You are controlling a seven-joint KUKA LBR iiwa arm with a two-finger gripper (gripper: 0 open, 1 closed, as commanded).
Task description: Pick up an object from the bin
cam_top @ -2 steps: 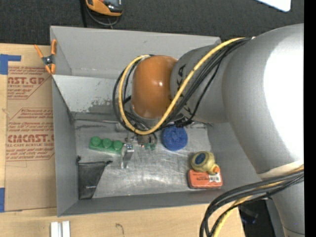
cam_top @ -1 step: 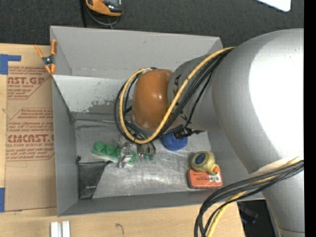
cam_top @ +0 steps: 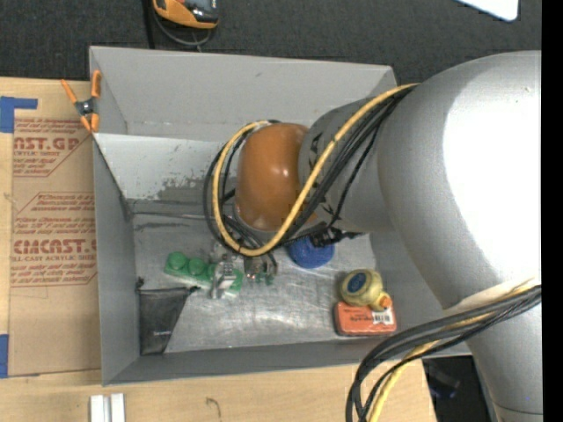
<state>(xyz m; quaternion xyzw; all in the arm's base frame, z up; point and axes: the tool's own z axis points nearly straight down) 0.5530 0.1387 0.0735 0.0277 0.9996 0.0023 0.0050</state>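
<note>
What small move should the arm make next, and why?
Probably a nudge toward the green piece. The gripper hangs low at one end of it, not centred over it, and the blue disc lies off on the gripper's other side.

On my remote feed, the gripper (cam_top: 244, 275) hangs mid-floor in the grey metal bin (cam_top: 114, 236). A green plastic knobbed piece (cam_top: 183, 268) lies just left of it and a blue round cap (cam_top: 310, 254) just right. A yellow round tape-measure case (cam_top: 361, 287) and a flat orange pack (cam_top: 362, 320) lie farther right and forward, and a dark folded sheet (cam_top: 160, 316) left and forward.
</note>
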